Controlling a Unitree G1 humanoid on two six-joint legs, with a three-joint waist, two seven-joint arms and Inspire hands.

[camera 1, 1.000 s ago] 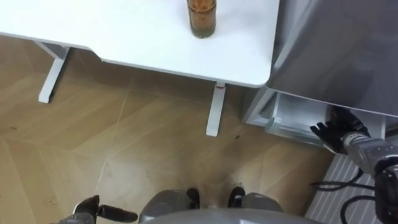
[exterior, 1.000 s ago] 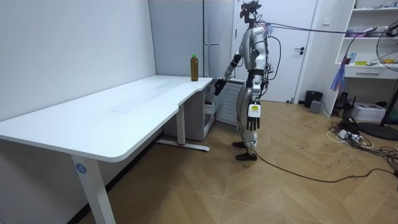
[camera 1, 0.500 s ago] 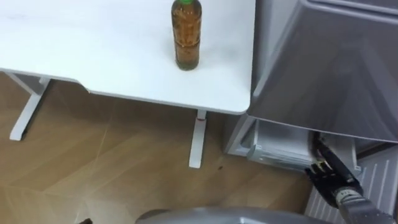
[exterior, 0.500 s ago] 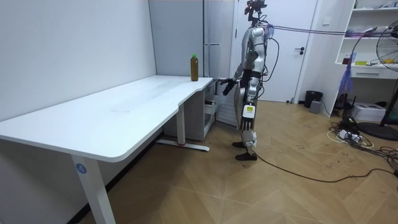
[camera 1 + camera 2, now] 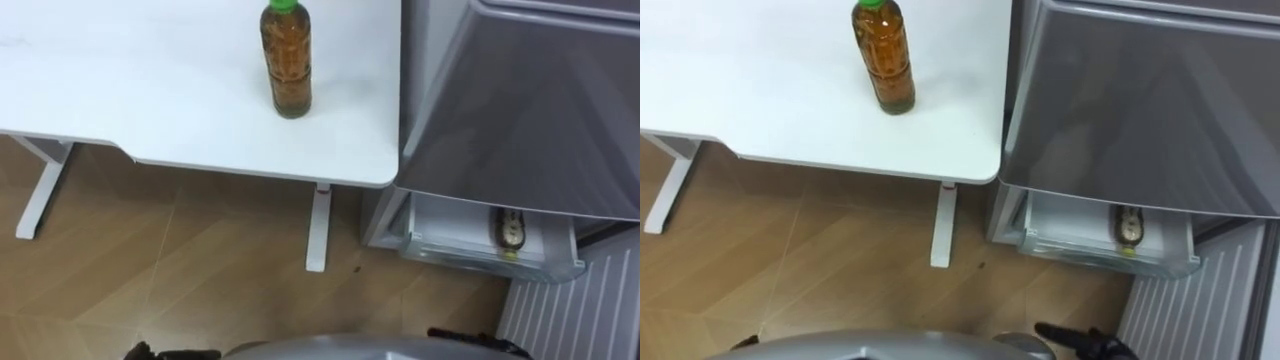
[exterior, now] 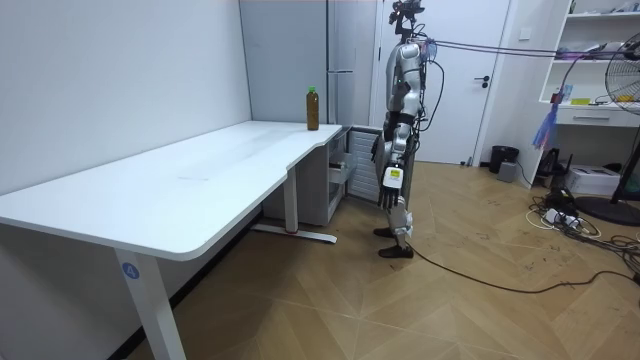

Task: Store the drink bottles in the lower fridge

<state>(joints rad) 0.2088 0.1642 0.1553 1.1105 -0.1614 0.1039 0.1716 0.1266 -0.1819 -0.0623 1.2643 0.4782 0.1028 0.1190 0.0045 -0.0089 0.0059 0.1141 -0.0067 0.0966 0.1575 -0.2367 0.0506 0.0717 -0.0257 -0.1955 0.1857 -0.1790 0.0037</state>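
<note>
1 bottle (image 5: 286,60) near table (image 5: 120,90) edge, perhaps another drink (image 5: 511,231) in open drawer (image 5: 470,258).

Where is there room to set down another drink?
The white fridge drawer is bare left of the dark bottle lying inside; its right side is tight. The white table is bare around the upright green-capped amber bottle.

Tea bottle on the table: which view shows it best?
Left eye view: the bottle is close, seen from above, upright on the table near the fridge. Right eye view gives much the same. Room view has it small, side on, at the table's far end.
</note>
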